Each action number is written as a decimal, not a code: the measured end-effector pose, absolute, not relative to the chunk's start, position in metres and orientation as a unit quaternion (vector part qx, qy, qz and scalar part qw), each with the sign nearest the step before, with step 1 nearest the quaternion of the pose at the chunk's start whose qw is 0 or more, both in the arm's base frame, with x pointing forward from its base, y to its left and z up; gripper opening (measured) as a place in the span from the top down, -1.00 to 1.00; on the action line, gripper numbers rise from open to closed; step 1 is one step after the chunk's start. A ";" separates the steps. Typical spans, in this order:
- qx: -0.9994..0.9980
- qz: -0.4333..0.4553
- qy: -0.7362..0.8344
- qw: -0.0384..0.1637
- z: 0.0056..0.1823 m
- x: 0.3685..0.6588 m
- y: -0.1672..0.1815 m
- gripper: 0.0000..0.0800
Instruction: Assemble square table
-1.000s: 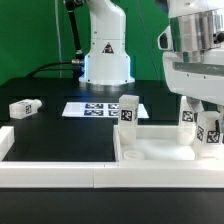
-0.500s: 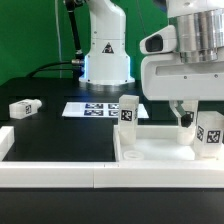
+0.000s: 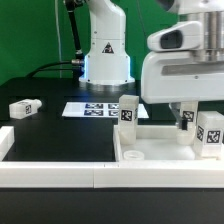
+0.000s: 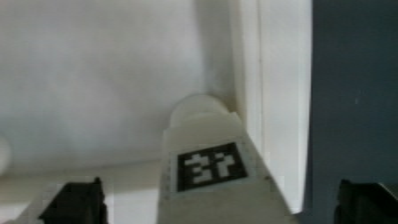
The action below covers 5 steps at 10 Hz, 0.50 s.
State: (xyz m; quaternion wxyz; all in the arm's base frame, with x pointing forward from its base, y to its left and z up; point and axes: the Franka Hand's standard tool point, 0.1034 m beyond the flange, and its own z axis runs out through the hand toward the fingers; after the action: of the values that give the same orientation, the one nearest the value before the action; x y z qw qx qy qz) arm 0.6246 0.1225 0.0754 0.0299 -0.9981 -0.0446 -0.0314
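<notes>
— Four legs are counted. How is the gripper (image 3: 187,116) set?
— Its jaws are spread wide and nothing is clamped. The first leg (image 3: 186,131) is stood upright directly below it, between the fingers (image 4: 71,203); no contact with either can be made out.
— Where is the tabletop found?
— The tabletop (image 3: 160,152) is laid under the gripper, rim upward. The second leg (image 3: 210,128) is stood just beside the gripper, toward the exterior view's left. The third leg (image 3: 128,110) is placed upright at the tabletop's corner, toward the exterior view's left of the gripper. The fourth leg (image 3: 24,107) is left lying well apart on that side, beyond the marker board (image 3: 98,108).
</notes>
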 end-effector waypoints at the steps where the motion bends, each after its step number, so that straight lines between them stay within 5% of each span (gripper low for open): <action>1: -0.997 -0.034 -0.066 0.030 0.076 0.626 0.120 -0.62; 2: -0.997 -0.033 -0.057 0.030 0.076 0.625 0.121 -0.29; 3: -0.998 -0.033 -0.050 0.031 0.076 0.625 0.121 -0.29; 5: -0.998 -0.032 -0.035 0.031 0.076 0.625 0.120 0.28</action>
State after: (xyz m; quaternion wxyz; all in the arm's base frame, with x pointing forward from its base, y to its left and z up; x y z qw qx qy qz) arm 0.6255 0.1204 0.0756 0.0310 -0.9984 -0.0347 -0.0324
